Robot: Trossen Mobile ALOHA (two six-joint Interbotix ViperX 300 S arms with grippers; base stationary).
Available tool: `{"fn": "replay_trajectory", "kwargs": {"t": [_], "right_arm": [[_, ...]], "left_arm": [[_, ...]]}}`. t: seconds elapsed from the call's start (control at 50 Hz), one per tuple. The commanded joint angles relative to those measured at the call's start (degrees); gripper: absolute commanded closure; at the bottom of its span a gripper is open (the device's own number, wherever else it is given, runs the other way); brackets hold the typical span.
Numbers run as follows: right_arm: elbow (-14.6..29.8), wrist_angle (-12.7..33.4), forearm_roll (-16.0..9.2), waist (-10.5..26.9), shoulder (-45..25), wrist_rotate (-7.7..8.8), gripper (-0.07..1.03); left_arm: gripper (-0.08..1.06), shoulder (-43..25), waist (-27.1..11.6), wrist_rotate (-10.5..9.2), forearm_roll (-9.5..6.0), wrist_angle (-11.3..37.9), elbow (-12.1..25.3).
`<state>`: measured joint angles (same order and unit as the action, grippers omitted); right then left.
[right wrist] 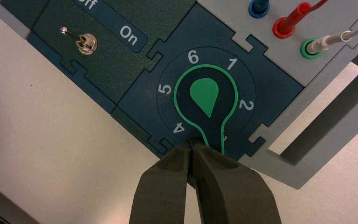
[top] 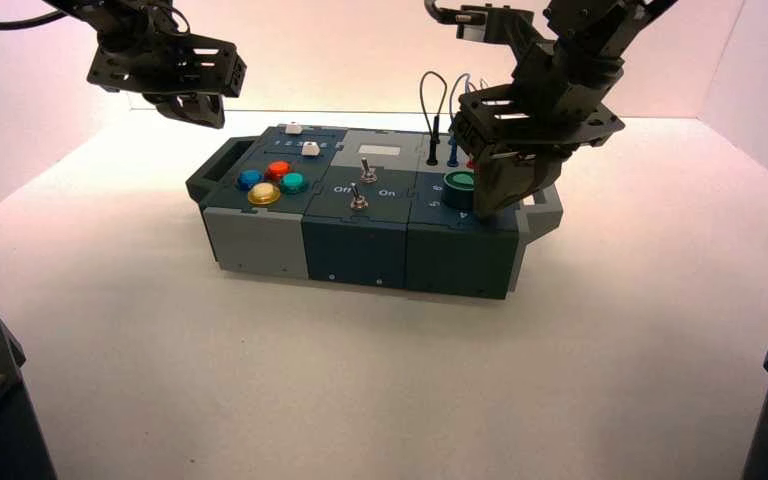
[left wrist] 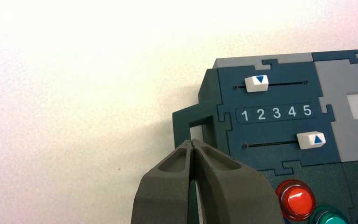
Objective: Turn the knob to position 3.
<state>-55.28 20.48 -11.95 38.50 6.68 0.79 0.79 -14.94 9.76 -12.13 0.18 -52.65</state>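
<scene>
Pointing into the gap between the numerals 2 and 4, the dark round knob with green teardrop markings [right wrist: 205,95] sat on the near right part of the dark teal and grey box [top: 355,240]. The right gripper [right wrist: 191,143] was at the knob's tapering end, low over the panel's near edge, its fingers closed together (whether they touched the knob, I could not tell). A sliver of pale numeral [right wrist: 225,138] peeked out beside the pointer, mostly hidden. Left of the knob stood two small metal toggle switches [top: 358,201], and beyond it, on the far side, thin wires [top: 436,130] rose from their sockets. Four round push buttons, red, blue, yellow and green [top: 293,183], sat on the left part, with two white sliders [top: 310,149] farther back. The left gripper [left wrist: 192,142] hung idle above the box's far left side, fingers closed.
</scene>
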Motion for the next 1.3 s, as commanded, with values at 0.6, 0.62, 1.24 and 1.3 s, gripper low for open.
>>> {"fn": "replay_trajectory", "kwargs": {"t": [0.6,0.62,1.24,1.3], "right_arm": [[5.45,0.62,1.05,-0.97,5.98,0.26,0.98],[5.54,0.53,1.23,-1.23,6.06,0.26,0.98],[3.78,-6.42,5.54,-14.85,13.18,0.7,0.98],[2.99,-8.44,5.54,-16.0,14.5,0.7,0.98]], "left_arm": [[1.01,0.79,0.0,0.09,0.18,-0.26,1.32],[1.01,0.79,0.0,0.09,0.18,-0.26,1.32],[1.01,1.14,-0.09,0.09,0.18,-0.26,1.32],[1.01,1.14,0.0,0.09,0.18,-0.26,1.32]]}}
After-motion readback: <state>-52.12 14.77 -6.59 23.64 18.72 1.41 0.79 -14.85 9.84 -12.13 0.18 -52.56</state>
